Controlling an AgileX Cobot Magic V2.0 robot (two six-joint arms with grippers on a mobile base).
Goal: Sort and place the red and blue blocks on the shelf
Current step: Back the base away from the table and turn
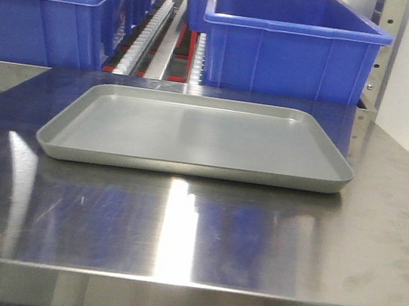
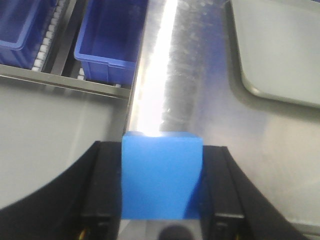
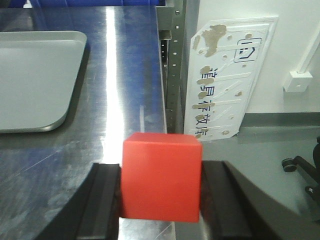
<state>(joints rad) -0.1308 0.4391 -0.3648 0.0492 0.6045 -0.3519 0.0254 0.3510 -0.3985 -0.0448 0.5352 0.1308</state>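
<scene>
In the left wrist view my left gripper (image 2: pixel 162 200) is shut on the sky-blue block (image 2: pixel 162 175), held above the left edge of the steel tabletop (image 2: pixel 200 75). The right wrist view has my right gripper (image 3: pixel 161 200) shut on the red block (image 3: pixel 161 176), over the tabletop's right edge (image 3: pixel 125 100). The shelf (image 1: pixel 163 41) with white roller tracks stands behind the table in the front view, and its perforated upright (image 3: pixel 172 75) runs beside the table. Neither gripper shows in the front view.
A shallow grey tray (image 1: pixel 199 133) lies in the middle of the steel tabletop (image 1: pixel 193 235). Big dark-blue bins (image 1: pixel 291 51) (image 1: pixel 49 13) sit on the shelf behind it; another bin (image 2: pixel 110 45) is on a lower tier at left. A white signboard (image 3: pixel 225 80) leans at right.
</scene>
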